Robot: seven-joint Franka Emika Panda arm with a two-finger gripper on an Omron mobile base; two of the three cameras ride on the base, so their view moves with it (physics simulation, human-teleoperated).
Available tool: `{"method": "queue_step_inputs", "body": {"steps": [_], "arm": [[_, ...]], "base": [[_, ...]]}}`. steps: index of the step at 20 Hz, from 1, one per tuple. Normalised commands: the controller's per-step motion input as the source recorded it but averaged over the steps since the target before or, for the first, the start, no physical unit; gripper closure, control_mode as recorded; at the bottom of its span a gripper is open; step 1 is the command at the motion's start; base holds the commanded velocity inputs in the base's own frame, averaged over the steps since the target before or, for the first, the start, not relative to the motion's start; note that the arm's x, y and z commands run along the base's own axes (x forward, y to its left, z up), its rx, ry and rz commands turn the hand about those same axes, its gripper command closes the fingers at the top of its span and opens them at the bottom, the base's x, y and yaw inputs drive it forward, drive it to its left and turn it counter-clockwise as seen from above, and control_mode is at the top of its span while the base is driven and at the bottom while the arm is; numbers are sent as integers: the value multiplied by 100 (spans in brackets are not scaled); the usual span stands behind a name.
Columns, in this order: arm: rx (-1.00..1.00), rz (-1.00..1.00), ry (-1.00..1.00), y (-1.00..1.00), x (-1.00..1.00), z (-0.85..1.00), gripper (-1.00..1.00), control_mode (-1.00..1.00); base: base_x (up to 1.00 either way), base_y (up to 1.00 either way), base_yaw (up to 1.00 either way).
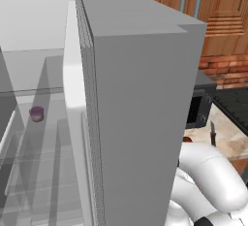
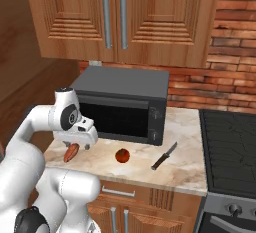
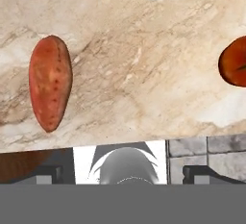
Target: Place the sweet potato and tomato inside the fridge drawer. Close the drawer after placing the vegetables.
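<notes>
A: Where is the sweet potato (image 2: 71,152)?

B: It lies on the marble bench (image 2: 185,162), near the bench's left front corner, in front of the microwave (image 2: 122,104). In the hand view it is a long orange-brown lump on its side, with bare marble all around it.

A: And the tomato (image 2: 122,155)?

B: On the same bench, to the right of the sweet potato and well apart from it. In the hand view it sits at the right edge, partly cut off.

A: What else is around them?

B: A knife (image 2: 164,156) with a dark handle lies further right on the bench, beyond the tomato, pointing towards the back wall. The black microwave stands just behind both vegetables, under the wooden wall cabinets (image 2: 120,17), with a brick wall (image 2: 220,72) to its right. A dark stove top (image 2: 230,147) adjoins the bench on the right.

A: The end effector (image 2: 80,139)?

B: It hangs above the bench's front edge, to the right of the sweet potato, fingers spread wide and released, grasping nothing. The hand and wrist hide part of the sweet potato in the right base view.

A: The fridge?

B: In the left base view the open grey fridge door (image 1: 140,118) stands edge-on between the bench and the fridge interior, blocking most of the bench. Inside are glass shelves (image 1: 29,91), and a small purple cup (image 1: 37,114) rests on one. Below it is the clear fridge drawer (image 1: 38,181); I cannot tell whether it is pulled out, and I see nothing in it.
</notes>
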Motion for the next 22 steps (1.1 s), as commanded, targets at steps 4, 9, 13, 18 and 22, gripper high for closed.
{"method": "queue_step_inputs", "body": {"steps": [4,9,13,18,22], "arm": [[-1,-1,3,31,5,-34,-100,-100],[2,0,0,26,10,-21,-100,-100],[9,0,0,15,20,-29,-100,-100],[12,0,0,3,25,-27,-100,-100],[4,-1,1,22,27,-10,-100,-100]], "base": [[0,0,0],[0,0,0],[0,0,0],[0,0,0],[0,0,0]]}}
